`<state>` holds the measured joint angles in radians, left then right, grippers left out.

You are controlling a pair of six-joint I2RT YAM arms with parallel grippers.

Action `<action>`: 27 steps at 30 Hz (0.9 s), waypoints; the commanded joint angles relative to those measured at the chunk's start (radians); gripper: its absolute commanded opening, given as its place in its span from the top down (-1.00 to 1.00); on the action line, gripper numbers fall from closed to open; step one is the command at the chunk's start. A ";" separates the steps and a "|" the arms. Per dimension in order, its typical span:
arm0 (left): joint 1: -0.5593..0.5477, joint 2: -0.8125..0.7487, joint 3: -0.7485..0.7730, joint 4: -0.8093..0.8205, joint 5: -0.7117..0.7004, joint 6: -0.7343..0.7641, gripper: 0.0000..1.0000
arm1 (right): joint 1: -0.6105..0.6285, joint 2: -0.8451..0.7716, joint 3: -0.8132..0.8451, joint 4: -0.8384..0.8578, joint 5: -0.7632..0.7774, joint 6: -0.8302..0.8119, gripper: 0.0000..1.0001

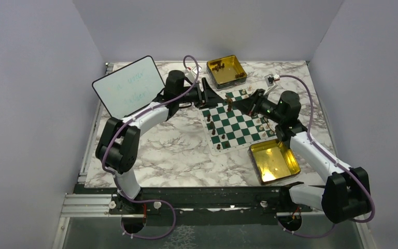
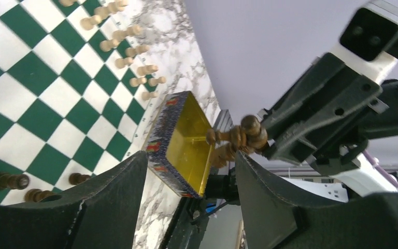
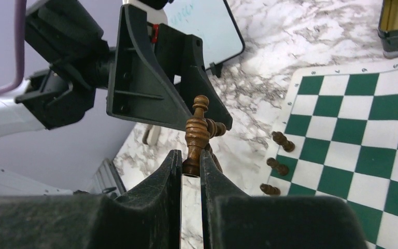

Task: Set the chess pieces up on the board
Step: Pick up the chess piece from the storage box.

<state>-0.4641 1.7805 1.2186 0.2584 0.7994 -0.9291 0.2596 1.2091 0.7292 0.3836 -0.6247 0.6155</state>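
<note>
The green and white board [image 1: 237, 123] lies mid-table. My right gripper [image 3: 190, 155] is shut on the base of a dark brown chess piece [image 3: 197, 129], held up above the middle of the board's back part. A second brown piece [image 3: 216, 127] shows just behind it; how it is held I cannot tell. My left gripper [image 2: 189, 158] faces it, open, and the held piece [image 2: 246, 134] is just past the tip of its right finger [image 2: 290, 207]. Dark pieces [image 3: 282, 141] stand along the board's left edge. Cream pieces [image 2: 129, 52] line the right edge.
A gold tin [image 1: 227, 71] with several dark pieces stands behind the board. Another gold tin [image 1: 273, 161] sits at the front right. The whiteboard [image 1: 128, 85] leans at the back left. Both arms meet over the middle of the board's far side.
</note>
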 commanded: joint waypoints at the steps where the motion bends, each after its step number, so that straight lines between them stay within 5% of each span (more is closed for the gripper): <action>1: -0.001 -0.119 -0.048 0.190 0.042 -0.053 -0.32 | -0.005 -0.051 -0.011 0.124 0.031 0.141 0.99; 10: -0.021 -0.145 -0.090 0.425 0.075 -0.169 -0.60 | -0.005 -0.049 -0.010 0.240 -0.013 0.270 0.99; 27: -0.061 -0.141 -0.080 0.500 0.043 -0.167 -0.81 | -0.004 -0.042 -0.037 0.325 -0.056 0.353 0.99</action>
<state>-0.5076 1.6547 1.1145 0.6922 0.8421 -1.0920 0.2596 1.1667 0.7036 0.6491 -0.6521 0.9451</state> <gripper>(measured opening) 0.910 0.176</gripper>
